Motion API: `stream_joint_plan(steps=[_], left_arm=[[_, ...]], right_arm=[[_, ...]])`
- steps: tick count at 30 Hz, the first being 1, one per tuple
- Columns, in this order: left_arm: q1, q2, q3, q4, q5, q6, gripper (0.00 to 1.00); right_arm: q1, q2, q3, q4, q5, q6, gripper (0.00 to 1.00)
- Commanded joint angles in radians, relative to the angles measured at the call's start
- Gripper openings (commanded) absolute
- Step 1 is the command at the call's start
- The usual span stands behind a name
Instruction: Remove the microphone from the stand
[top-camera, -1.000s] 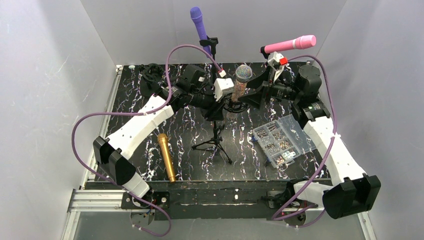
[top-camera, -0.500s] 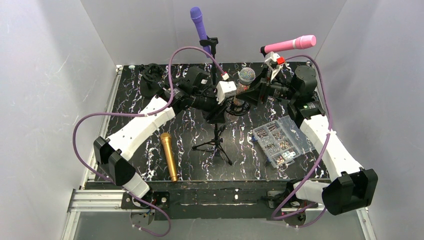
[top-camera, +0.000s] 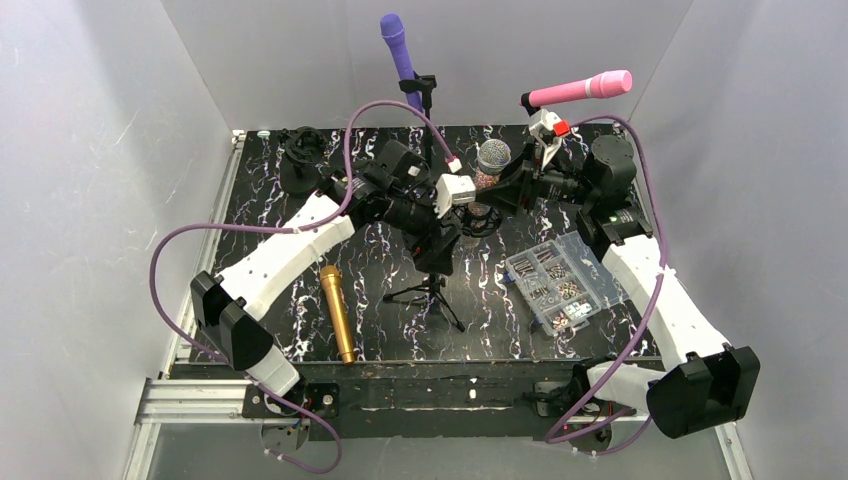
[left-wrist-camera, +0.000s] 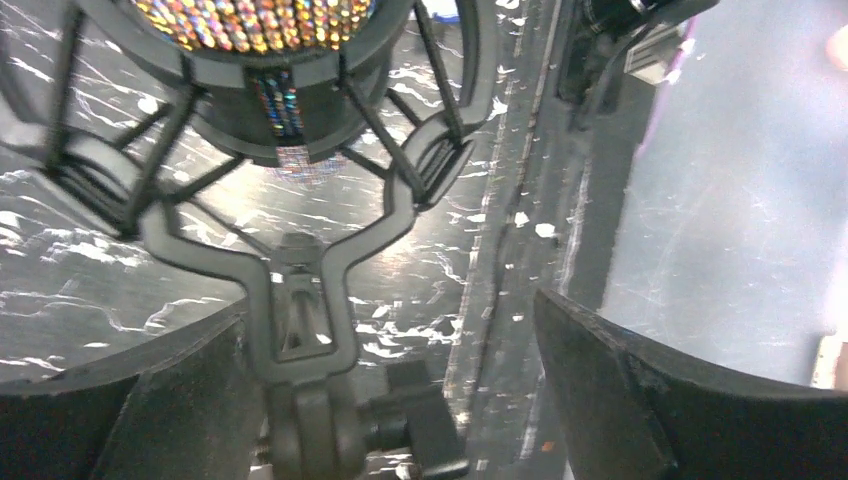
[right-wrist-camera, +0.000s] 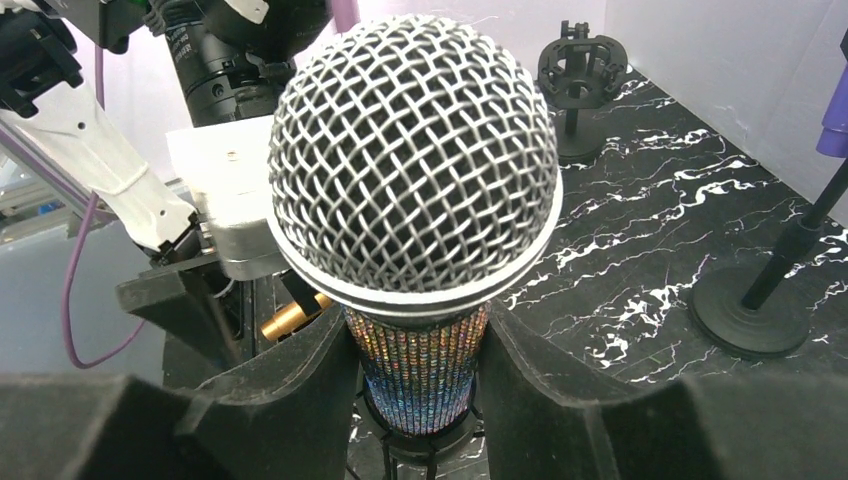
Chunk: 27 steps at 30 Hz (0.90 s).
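My fingers (right-wrist-camera: 270, 410) are matte black. The microphone (right-wrist-camera: 415, 170) has a silver mesh head and a rainbow-glitter body; its stand (left-wrist-camera: 300, 310) is black. The bench (top-camera: 490, 320) is black marble, white-veined. Elsewhere are a gold microphone (top-camera: 334, 312), a purple microphone (top-camera: 397, 45) and a pink microphone (top-camera: 580, 89).

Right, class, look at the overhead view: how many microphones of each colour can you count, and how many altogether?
Purple microphone: 1
Pink microphone: 1
Gold microphone: 1
Sequinned microphone: 1
Total: 4
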<state>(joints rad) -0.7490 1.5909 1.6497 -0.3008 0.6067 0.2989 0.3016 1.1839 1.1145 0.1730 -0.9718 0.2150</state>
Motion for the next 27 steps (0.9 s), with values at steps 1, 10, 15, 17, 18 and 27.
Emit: stream_joint_plan(steps=[1,10,15,17,18,27], left_arm=[[-0.01,-0.001,0.059,-0.14,0.064,-0.051,0.98],[0.097,0.026,0.184,-0.076,0.11,-0.239,0.98],[0.172,0.118,0.272,-0.038,0.17,-0.459,0.96],[0.179,0.151,0.291,-0.037,0.168,-0.522,0.93],[0.181,0.161,0.287,-0.024,0.169,-0.551,0.92],[0.189,0.219,0.283,0.043,0.242,-0.657,0.79]], right_arm=[[0.003,-0.032,0.008,-0.034,0.008,-0.056,0.01],[0.004,-0.034,0.013,-0.07,0.019,-0.091,0.01],[0.004,-0.037,0.026,-0.101,0.026,-0.121,0.01],[0.004,-0.037,0.032,-0.108,0.026,-0.122,0.01],[0.004,-0.036,0.034,-0.109,0.024,-0.122,0.01],[0.006,-0.034,0.045,-0.127,0.027,-0.13,0.01]])
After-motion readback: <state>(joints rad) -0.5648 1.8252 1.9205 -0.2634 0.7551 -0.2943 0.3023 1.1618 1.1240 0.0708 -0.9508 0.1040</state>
